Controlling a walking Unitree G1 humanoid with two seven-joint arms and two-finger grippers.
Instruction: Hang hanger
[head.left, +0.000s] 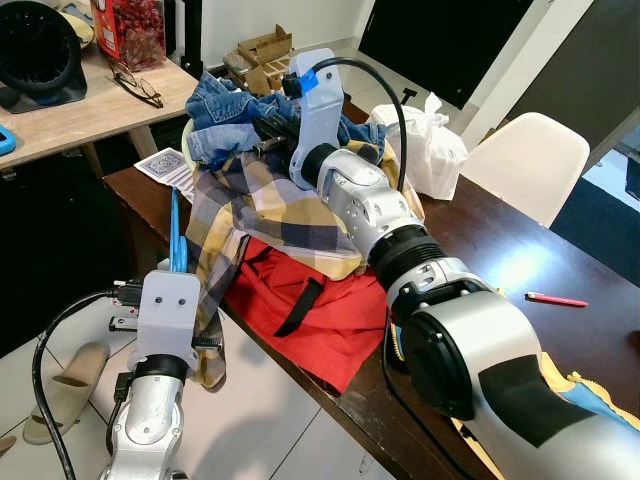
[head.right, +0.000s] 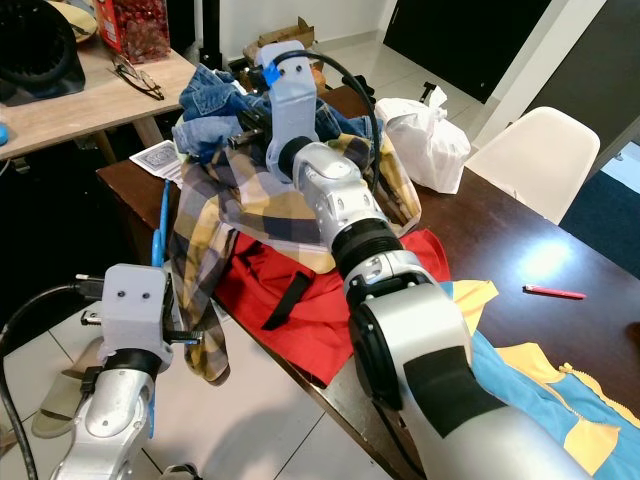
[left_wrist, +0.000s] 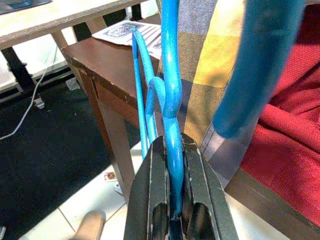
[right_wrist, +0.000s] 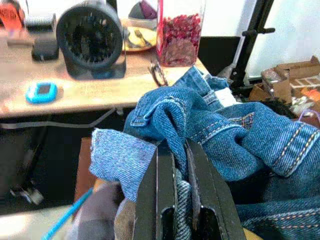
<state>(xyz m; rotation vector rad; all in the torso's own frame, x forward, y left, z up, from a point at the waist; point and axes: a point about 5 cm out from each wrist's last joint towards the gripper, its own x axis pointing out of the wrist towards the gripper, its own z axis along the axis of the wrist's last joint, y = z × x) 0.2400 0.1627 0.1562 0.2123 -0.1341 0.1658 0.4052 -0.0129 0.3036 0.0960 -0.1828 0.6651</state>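
Left wrist view: left gripper (left_wrist: 172, 200) clamps the blue hanger (left_wrist: 170, 95) for hanging; right wrist view: right gripper (right_wrist: 175, 200) pinches jeans (right_wrist: 240, 135), steadying the pile.

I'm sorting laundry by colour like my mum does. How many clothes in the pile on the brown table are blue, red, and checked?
Blue denim jeans: 1
Red garment: 1
Yellow checked shirt: 1
Total: 3

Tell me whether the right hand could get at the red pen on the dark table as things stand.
Probably not right away: the right hand is shut on the denim jeans atop the clothes pile, far across the table from the red pen. Bare tabletop lies around the pen, so releasing first would likely free the way.
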